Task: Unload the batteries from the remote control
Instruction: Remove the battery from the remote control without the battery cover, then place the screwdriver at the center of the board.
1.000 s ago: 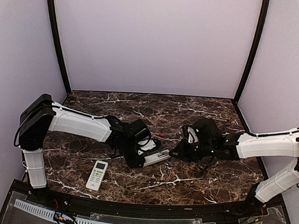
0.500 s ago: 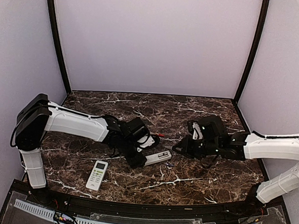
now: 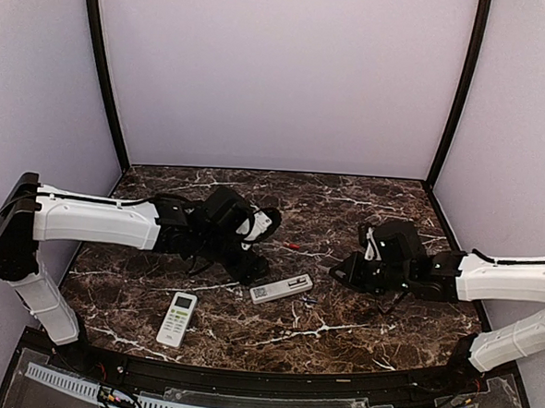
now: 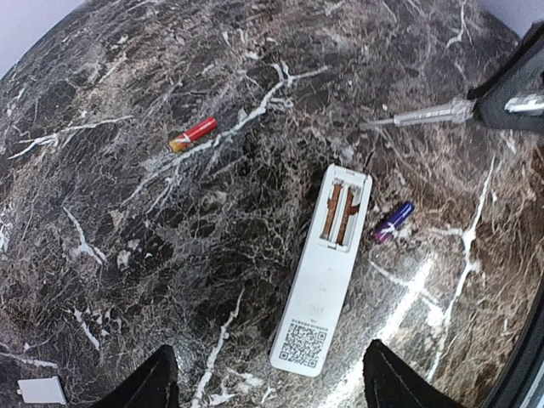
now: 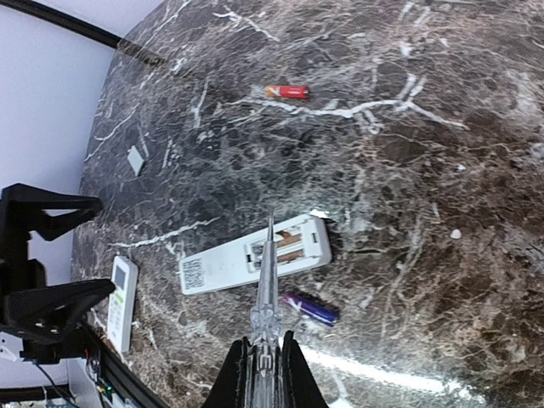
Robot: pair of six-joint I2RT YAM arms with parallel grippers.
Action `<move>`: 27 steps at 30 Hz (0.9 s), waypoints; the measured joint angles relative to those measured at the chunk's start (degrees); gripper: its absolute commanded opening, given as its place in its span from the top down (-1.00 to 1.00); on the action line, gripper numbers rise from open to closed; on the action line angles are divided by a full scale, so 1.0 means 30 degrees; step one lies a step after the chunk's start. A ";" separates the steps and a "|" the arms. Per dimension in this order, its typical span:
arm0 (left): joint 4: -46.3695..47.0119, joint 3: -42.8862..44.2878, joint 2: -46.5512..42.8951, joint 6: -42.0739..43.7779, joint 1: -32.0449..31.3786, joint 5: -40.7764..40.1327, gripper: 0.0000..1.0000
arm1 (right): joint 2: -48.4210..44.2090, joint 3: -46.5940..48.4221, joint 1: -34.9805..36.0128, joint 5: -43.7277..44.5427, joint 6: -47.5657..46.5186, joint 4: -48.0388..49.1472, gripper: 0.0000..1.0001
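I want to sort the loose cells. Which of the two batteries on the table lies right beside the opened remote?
The purple battery, close beside the open compartment of the face-down remote, not touching it. The red battery lies alone, much farther off.

Remote control (image 4: 321,285): white, slim, lying flat with its back up and the cover off; QR label at one end, two open bays at the other.
Bays: reddish-brown inside; cells or bare bays, cannot tell.
Red battery (image 4: 192,133): on its side, well apart from the remote.
Purple battery (image 4: 393,222): on its side, just beside the open end.
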 measured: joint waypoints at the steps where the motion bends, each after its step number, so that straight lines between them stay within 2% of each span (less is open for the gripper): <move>1: 0.0219 -0.0044 -0.0189 -0.0466 0.0051 0.0051 -0.48 | -0.0066 -0.0328 0.0000 0.0379 0.0029 0.0124 1.00; 8: 0.2273 -0.0670 -0.1042 -0.4350 0.0481 0.0678 -0.50 | 0.0452 -0.1770 0.0000 0.2215 -0.0029 0.1829 1.00; 13: 0.3942 -0.2222 -0.1537 -0.7235 0.1588 0.1224 -0.50 | 0.1355 -0.2324 0.0000 0.2718 -0.0233 0.3920 1.00; 20: 0.4809 -0.3344 -0.2025 -0.8910 0.3177 0.1406 -0.50 | 0.2958 -0.2616 0.0000 0.2863 -0.0321 0.5450 1.00; 23: 0.4925 -0.3410 -0.2426 -0.8969 0.3184 0.1173 -0.50 | 0.3439 -0.2616 0.0000 0.2827 -0.0321 0.5756 0.88; 25: 0.4983 -0.3541 -0.2820 -0.8961 0.3191 0.1049 -0.50 | 0.3636 -0.2616 0.0000 0.2798 -0.0313 0.5748 0.70; 27: 0.5034 -0.3708 -0.3206 -0.8954 0.3228 0.0947 -0.51 | 0.3730 -0.2616 0.0000 0.2783 -0.0379 0.5719 0.61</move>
